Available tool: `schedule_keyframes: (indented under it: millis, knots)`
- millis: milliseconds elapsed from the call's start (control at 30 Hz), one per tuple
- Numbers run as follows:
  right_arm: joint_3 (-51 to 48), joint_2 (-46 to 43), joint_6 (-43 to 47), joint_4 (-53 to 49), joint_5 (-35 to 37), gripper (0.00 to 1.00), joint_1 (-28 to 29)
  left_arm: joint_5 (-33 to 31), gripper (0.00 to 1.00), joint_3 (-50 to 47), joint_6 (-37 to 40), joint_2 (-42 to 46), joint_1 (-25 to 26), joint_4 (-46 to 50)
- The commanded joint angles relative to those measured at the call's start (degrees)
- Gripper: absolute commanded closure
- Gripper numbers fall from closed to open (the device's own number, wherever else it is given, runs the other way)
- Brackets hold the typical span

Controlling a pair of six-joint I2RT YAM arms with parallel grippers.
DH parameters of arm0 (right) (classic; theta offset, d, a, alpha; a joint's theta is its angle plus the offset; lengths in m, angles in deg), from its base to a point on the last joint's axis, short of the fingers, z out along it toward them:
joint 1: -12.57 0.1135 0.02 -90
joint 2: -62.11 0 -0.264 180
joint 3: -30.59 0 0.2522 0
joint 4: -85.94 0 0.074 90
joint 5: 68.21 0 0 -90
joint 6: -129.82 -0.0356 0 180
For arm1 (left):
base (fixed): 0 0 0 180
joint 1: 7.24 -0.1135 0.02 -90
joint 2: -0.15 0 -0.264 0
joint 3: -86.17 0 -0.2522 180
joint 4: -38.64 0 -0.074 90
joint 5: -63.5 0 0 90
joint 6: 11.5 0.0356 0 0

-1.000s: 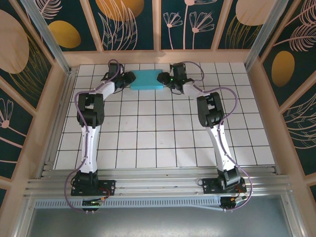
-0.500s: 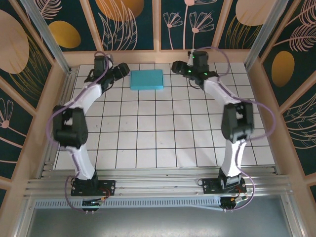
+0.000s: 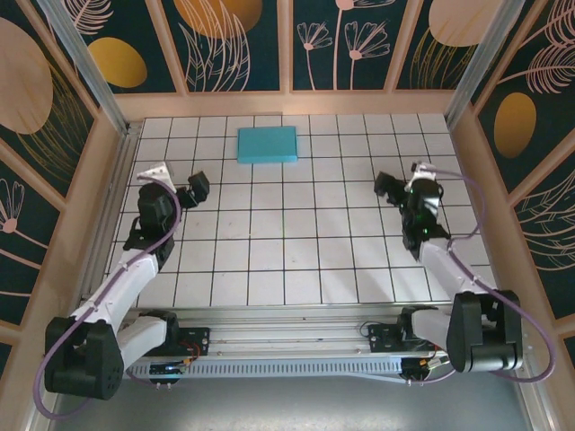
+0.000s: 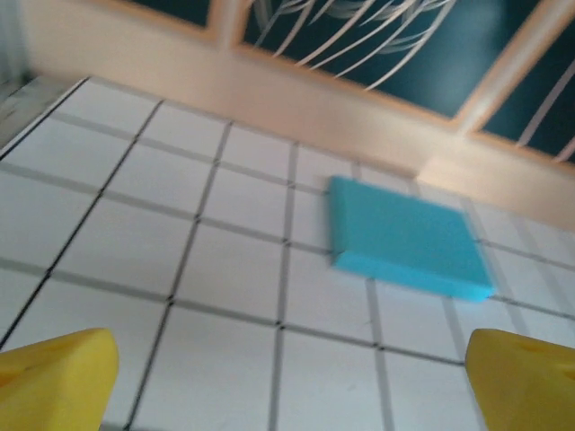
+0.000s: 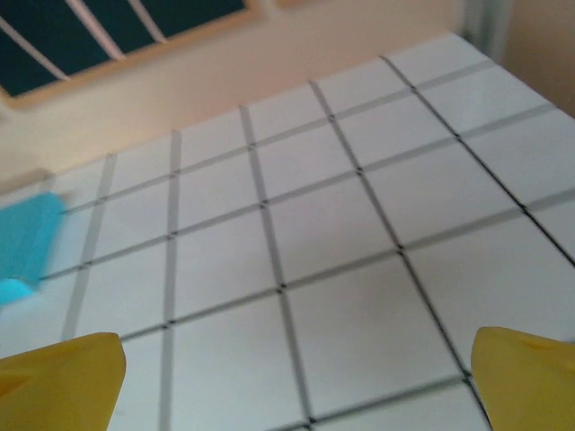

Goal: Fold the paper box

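The paper box (image 3: pixel 267 145) lies flat on the tiled table (image 3: pixel 296 233) as a closed cyan rectangle. It sits at the far side, a little left of centre and just short of the wooden rail (image 3: pixel 287 103) at the back. Nothing touches it. From how neatly it lies, I judge the folding done, or very nearly.

My left gripper (image 3: pixel 180 184) hangs over the left part of the table, well apart from the box. Its jaws are spread wide and empty: in my left wrist view the yellow pads (image 4: pixel 56 377) sit at the two bottom corners with bare tiles between them, and the box (image 4: pixel 406 238) is ahead and to the right. My right gripper (image 3: pixel 402 182) is the same on the other side, released and grasping nothing. Its pads (image 5: pixel 58 373) are wide apart, and a cyan corner of the box (image 5: pixel 22 238) shows at the left edge.

The box's edges run roughly with the grid lines. Its far edge is close to the rail, so there is little room behind it. The near side and both short ends are open floor, so any further approach would best come from there.
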Motion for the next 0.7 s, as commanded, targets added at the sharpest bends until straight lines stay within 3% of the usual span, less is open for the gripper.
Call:
schedule_keyframes:
  millis: [0, 167, 200, 400, 433, 533, 667]
  knots:
    - [-4.86, 0.56, 1.57, 12.31, 6.34, 0.01, -2.56, -7.12, 0.01, -5.03, 5.61, 1.05, -0.08, -10.02]
    - [-12.48, 10.74, 8.34, 32.00, 6.00, 0.01, -4.51, -13.86, 0.01, -14.05, 11.17, 1.32, -0.08, -22.37]
    - [-11.00, 11.69, 8.49, 30.65, 4.63, 0.01, -4.76, -15.46, 0.01, -15.73, 12.14, 1.32, -0.08, -25.20]
    - [-13.77, 23.81, 10.73, 51.50, -10.49, 0.01, -5.97, -16.79, 0.01, -20.51, 18.86, -1.38, -0.08, -37.25]
    - [-15.64, 25.35, 10.61, 57.88, -9.50, 0.01, -5.56, -16.36, 0.01, -20.59, 19.71, -2.68, -0.08, -39.28]
    - [-17.60, 25.17, 9.03, 61.47, -6.55, 0.01, -5.94, -13.73, 0.01, -20.30, 20.64, -7.11, -0.38, -45.13]
    - [-16.32, 24.81, 9.04, 58.20, -2.79, 0.01, -5.00, -11.02, 0.01, -16.45, 20.04, -15.83, -2.03, -48.53]
